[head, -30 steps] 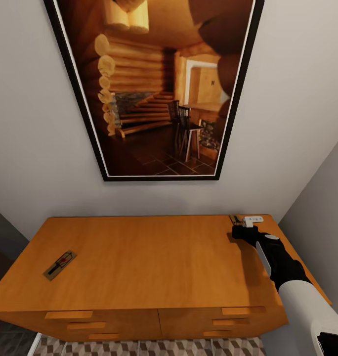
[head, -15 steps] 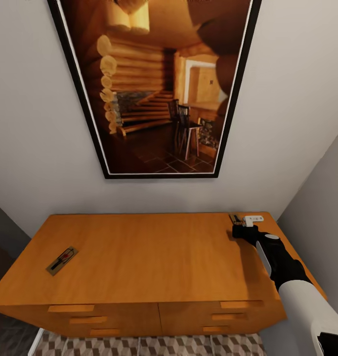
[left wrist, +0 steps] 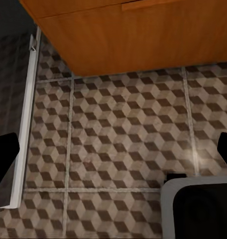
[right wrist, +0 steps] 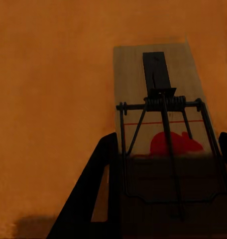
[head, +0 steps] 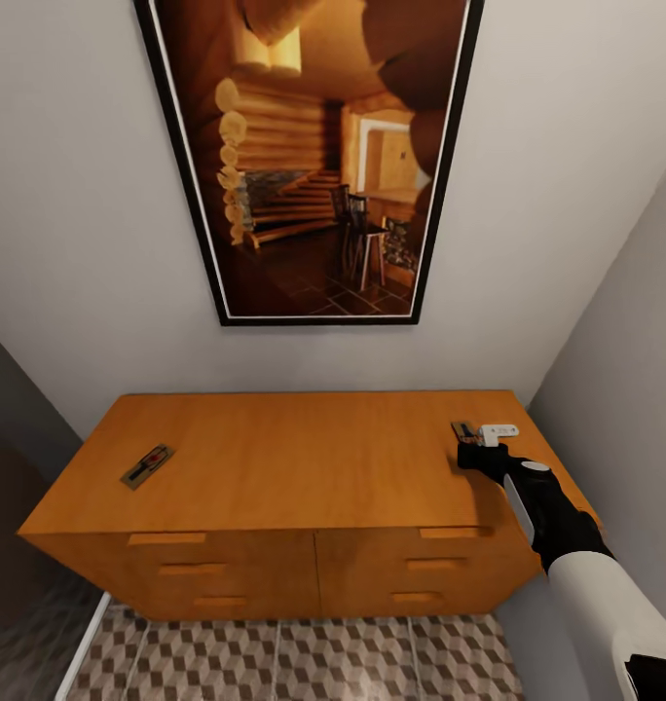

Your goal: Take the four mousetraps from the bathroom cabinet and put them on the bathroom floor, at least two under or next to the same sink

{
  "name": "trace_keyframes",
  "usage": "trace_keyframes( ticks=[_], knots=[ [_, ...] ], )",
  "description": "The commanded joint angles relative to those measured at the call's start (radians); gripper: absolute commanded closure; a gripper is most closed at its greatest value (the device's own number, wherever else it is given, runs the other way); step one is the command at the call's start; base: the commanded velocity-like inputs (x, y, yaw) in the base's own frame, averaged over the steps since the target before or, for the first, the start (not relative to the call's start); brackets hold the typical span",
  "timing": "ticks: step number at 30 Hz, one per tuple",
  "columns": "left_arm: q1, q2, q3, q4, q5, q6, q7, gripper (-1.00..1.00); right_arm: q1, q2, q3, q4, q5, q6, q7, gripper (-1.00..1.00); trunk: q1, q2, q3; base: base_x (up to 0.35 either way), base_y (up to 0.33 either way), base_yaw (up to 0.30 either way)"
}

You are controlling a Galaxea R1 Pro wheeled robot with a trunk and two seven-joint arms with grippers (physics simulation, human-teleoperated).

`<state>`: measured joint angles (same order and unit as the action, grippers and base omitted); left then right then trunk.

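Risking a slip: right gripper (head: 476, 450) pinches just the near end of a mousetrap (right wrist: 158, 99) at the cabinet (head: 304, 467) top's right rear corner; the thin board could drop. Right arm reaches forward, fingers clamped on it. Second mousetrap (head: 147, 465) lies near the cabinet's left edge. Left gripper (left wrist: 113, 154) is spread open over the bathroom floor (left wrist: 118, 129).

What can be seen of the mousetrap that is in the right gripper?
The mousetrap is a flat, pale wooden board with a dark wire spring bar, a dark plate and a red mouse print. It is held above the orange-brown cabinet top, near the back right corner. The right gripper has one dark jaw on each long side of it, holding it.
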<state>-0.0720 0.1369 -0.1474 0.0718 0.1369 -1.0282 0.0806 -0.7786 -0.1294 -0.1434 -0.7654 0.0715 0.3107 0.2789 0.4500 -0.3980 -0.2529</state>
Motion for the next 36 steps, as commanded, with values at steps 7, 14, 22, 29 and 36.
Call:
trace_keyframes(
  ticks=[7, 14, 22, 29, 36],
  knots=[
    [-0.002, 0.0, -0.009, 0.003, 0.004, -0.005, 0.005, -1.0, -0.001, 0.001, -0.004, -0.002, 0.007, 0.005, 0.008, 1.0, 0.0, -0.002, -0.002, -0.296, 0.0, 0.0],
    [-0.002, 0.0, -0.009, 0.003, 0.004, -0.005, 0.005, -1.0, -0.001, 0.001, -0.004, -0.002, 0.007, 0.005, 0.008, 1.0, 0.0, -0.002, -0.002, -0.295, 0.0, 0.0],
    [-0.002, 0.0, -0.009, 0.003, 0.004, -0.005, 0.005, -1.0, -0.001, 0.001, -0.004, -0.002, 0.007, 0.005, 0.007, 1.0, 0.0, -0.002, -0.002, -0.295, 0.0, 0.0],
    [-0.002, 0.0, -0.009, 0.003, 0.005, -0.005, 0.005, -1.0, -0.001, 0.002, -0.003, 0.0, 0.006, 0.005, 0.007, 1.0, 0.0, -0.002, -0.002, -0.295, 0.0, 0.0],
    [-0.002, 0.0, -0.009, 0.003, 0.004, -0.006, 0.005, -1.0, -0.001, 0.002, -0.002, 0.0, 0.005, 0.005, 0.006, 1.0, 0.0, -0.002, -0.002, -0.295, 0.0, 0.0]
  ],
)
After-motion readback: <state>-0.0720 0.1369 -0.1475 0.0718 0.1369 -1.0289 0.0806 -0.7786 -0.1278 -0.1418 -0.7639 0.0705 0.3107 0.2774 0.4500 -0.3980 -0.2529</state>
